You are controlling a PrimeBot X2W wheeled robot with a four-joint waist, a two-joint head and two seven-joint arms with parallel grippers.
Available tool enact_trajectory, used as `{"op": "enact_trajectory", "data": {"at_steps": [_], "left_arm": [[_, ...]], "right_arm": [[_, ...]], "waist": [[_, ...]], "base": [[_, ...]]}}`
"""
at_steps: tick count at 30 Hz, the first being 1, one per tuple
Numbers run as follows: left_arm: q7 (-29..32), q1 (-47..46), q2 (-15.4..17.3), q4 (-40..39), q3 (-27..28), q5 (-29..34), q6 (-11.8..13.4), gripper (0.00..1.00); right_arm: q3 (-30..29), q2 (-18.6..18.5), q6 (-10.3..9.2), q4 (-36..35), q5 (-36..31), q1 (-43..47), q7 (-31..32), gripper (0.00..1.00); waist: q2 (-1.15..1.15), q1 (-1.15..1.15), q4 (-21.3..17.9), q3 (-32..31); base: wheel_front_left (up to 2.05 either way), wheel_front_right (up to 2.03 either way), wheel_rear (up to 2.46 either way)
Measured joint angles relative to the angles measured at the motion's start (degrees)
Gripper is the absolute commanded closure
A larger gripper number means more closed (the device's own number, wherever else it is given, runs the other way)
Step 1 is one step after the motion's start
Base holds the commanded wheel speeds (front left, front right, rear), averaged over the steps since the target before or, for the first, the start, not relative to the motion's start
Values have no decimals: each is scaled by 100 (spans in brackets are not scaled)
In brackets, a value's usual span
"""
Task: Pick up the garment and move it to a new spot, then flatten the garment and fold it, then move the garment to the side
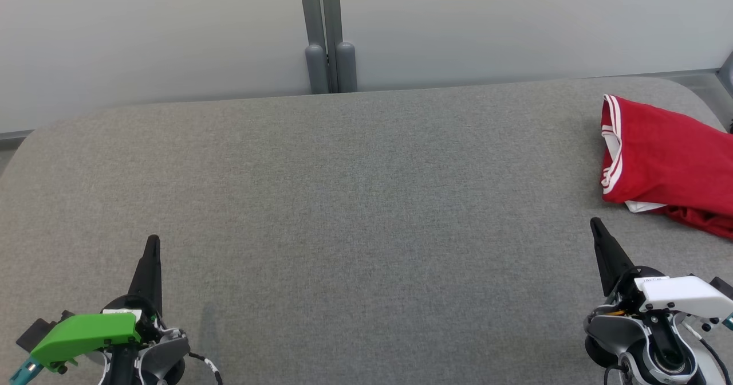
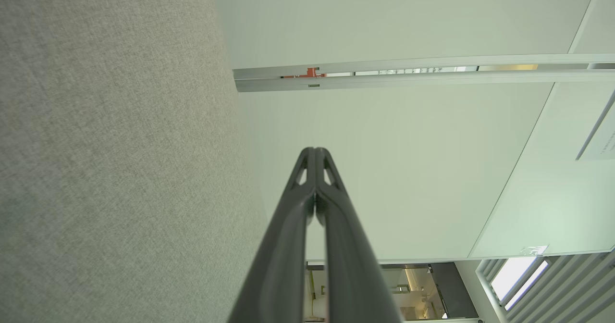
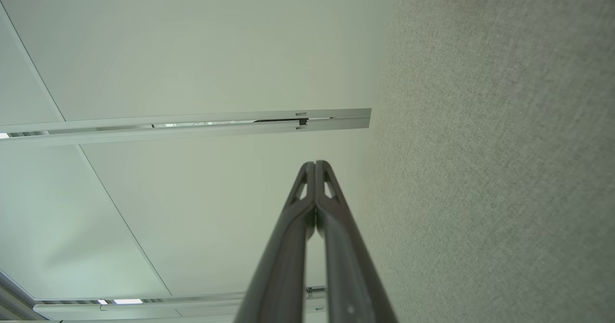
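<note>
Garment (image 1: 664, 156), red with white-striped trim: 1
Grey fabric-covered table (image 1: 366, 201): 1
Grippers: 2, namely the left gripper (image 1: 152, 242) with a green cover and the right gripper (image 1: 595, 223) with a white cover
Dark fingers (image 2: 283, 255): 4, two to each gripper
Rounded grey posts (image 1: 316, 67) at the table's far edge: 2, side by side
Pale wall panels (image 1: 149, 35): 2, one on either side of the posts

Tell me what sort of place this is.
Probably an office or lab bay: a grey fabric-topped table, pale partition panels joined by a metal post, and a red garment lying on it.
</note>
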Motion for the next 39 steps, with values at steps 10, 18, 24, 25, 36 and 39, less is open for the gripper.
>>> {"op": "enact_trajectory", "data": {"at_steps": [10, 18, 24, 25, 36, 39], "left_arm": [[0, 0, 0, 0, 0, 0, 0, 100], [0, 0, 0, 0, 0, 0, 0, 100], [0, 0, 0, 0, 0, 0, 0, 100], [0, 0, 0, 0, 0, 0, 0, 100], [0, 0, 0, -1, 0, 0, 0, 100], [0, 0, 0, -1, 0, 0, 0, 100]], "right_arm": [[0, 0, 0, 0, 0, 0, 0, 100], [0, 0, 0, 0, 0, 0, 0, 100], [0, 0, 0, 1, 0, 0, 0, 100], [0, 0, 0, 1, 0, 0, 0, 100], [1, 0, 0, 1, 0, 0, 0, 100], [1, 0, 0, 1, 0, 0, 0, 100]], "waist": [[0, 0, 0, 0], [0, 0, 0, 0], [0, 0, 0, 0], [0, 0, 0, 0], [0, 0, 0, 0], [0, 0, 0, 0]], "base": [[0, 0, 0], [0, 0, 0], [0, 0, 0], [0, 0, 0], [0, 0, 0], [0, 0, 0]]}}
